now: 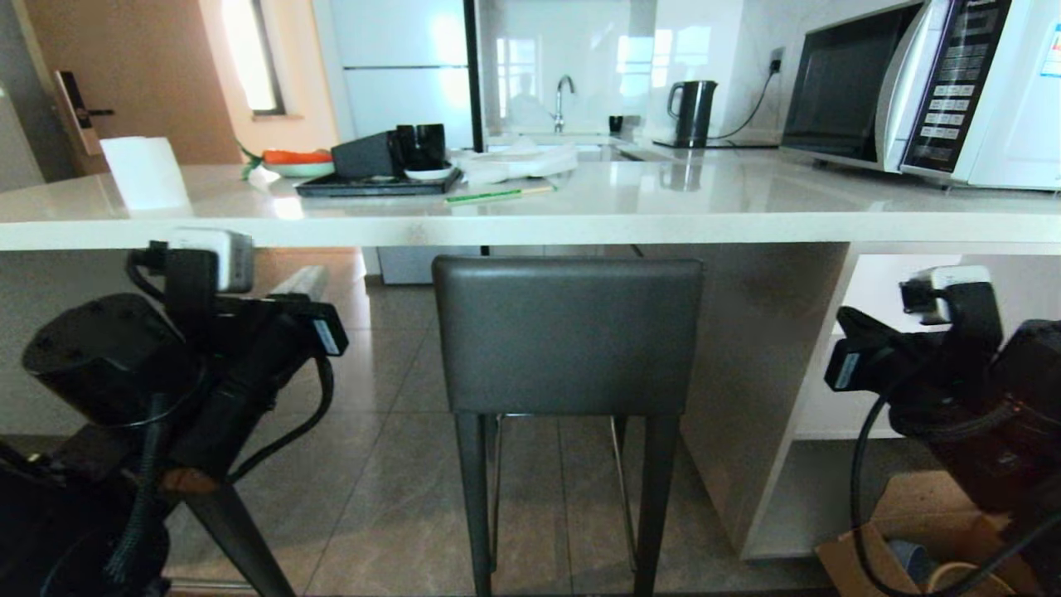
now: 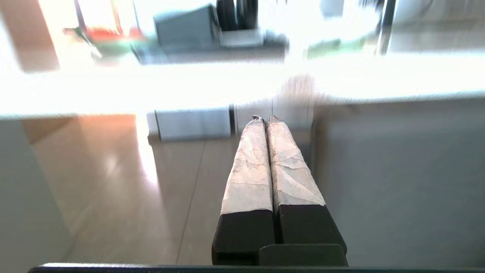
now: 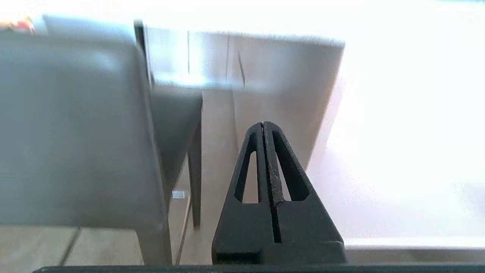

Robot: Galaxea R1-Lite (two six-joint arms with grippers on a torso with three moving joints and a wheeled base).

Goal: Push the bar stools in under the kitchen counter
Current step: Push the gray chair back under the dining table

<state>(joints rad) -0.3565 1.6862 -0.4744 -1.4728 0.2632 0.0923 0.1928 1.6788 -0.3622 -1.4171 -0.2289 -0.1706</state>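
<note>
- The left gripper (image 2: 264, 120) is sitting with its taped fingers (image 2: 250, 167) pressed together on nothing, off the stool's left side and just under the counter (image 1: 530, 217) edge
- The right gripper (image 3: 264, 124) is likewise showing its black fingers (image 3: 282, 174) closed and empty, hanging beside the stool's right flank, near the grey side panel (image 1: 746, 356)
- The stool (image 1: 568, 332) is standing between the two arms, its backrest facing the robot, just below the slab's lip; a second stool is partly showing at the lower left
- In my judgement the stool is looking close to tucked in, though how far the seat is reaching under the slab is not showing
- For a clean push, both closed tips should be meeting the backrest evenly, one toward each end, so the stool is travelling straight rather than twisting
- Pushing low on the backrest should be keeping the tall legs from tipping
- The right side is needing care: the panel is standing close to that leg
</note>
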